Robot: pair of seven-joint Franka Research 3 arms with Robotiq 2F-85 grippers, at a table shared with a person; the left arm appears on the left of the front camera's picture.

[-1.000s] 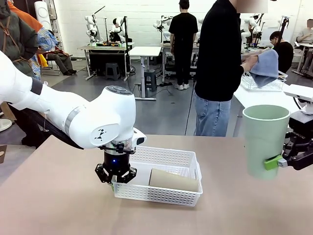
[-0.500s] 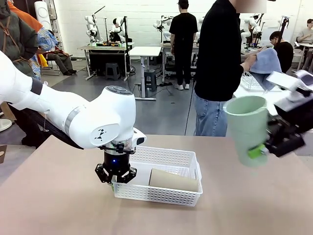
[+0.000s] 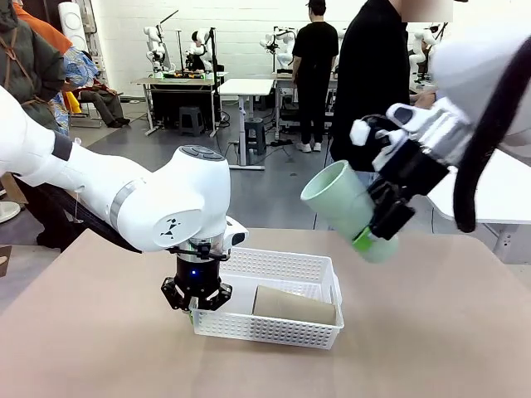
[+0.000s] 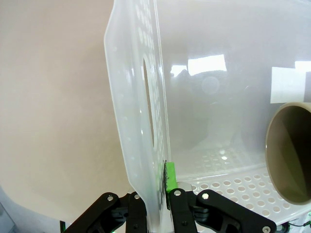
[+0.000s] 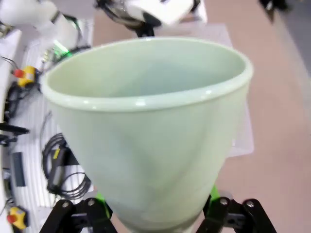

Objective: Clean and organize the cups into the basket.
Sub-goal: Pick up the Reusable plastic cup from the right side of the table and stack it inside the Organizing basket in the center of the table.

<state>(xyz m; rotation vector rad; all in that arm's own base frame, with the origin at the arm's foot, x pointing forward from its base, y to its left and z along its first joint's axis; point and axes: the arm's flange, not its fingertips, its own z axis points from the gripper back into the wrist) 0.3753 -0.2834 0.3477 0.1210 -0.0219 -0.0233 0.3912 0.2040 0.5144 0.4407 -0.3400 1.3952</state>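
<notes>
Here left tool [image 3: 196, 307] pinches basket [image 3: 274, 328] wall; right tool [image 3: 373, 240] grips tilted mint cup [image 3: 340, 199]; tan cup [image 3: 294, 305] lies inside.

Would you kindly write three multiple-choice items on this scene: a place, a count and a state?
1. Where is the tan-beige tapered cup?
A) on the floor
B) inside the white perforated plastic basket
C) in a person's hand
2. How many cups lie in the basket?
A) one
B) three
C) none
3. How is the pale mint green cup held?
A) upright
B) upside down
C) tilted, by the right gripper
Answers: 1 B, it lies on its side there; 2 A, one tan cup is inside; 3 C, its mouth slants sideways.
</notes>
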